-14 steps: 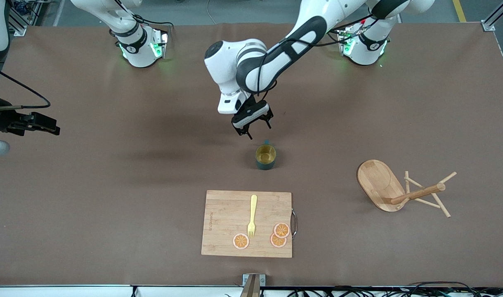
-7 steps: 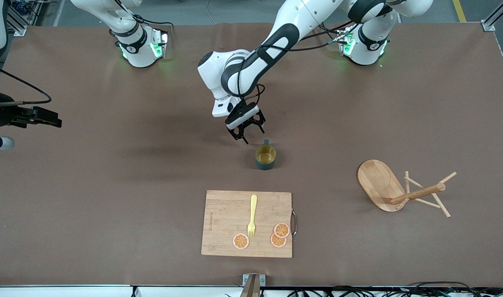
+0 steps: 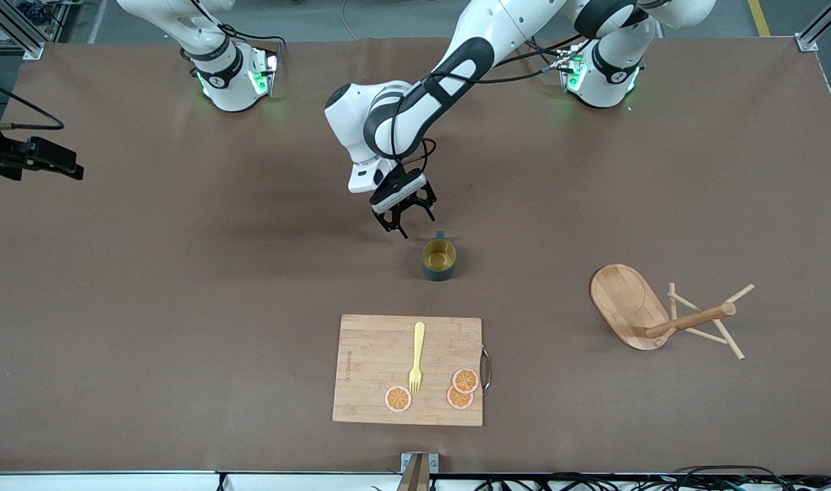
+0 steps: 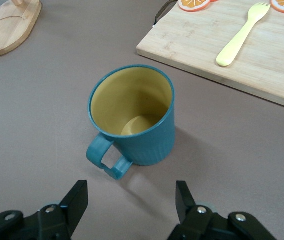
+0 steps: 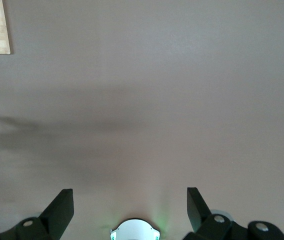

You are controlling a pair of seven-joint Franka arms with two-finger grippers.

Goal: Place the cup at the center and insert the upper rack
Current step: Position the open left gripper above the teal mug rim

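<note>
Hovering left end effector (image 3: 407, 221), cup (image 3: 439, 260) upright

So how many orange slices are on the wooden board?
3. One orange slice lies by the fork's prongs. Two more overlap near the board's metal handle.

Front cam high, faces robots. Left wrist cam close above cup (image 4: 133, 116); both show cutting board (image 3: 374, 354).
</note>
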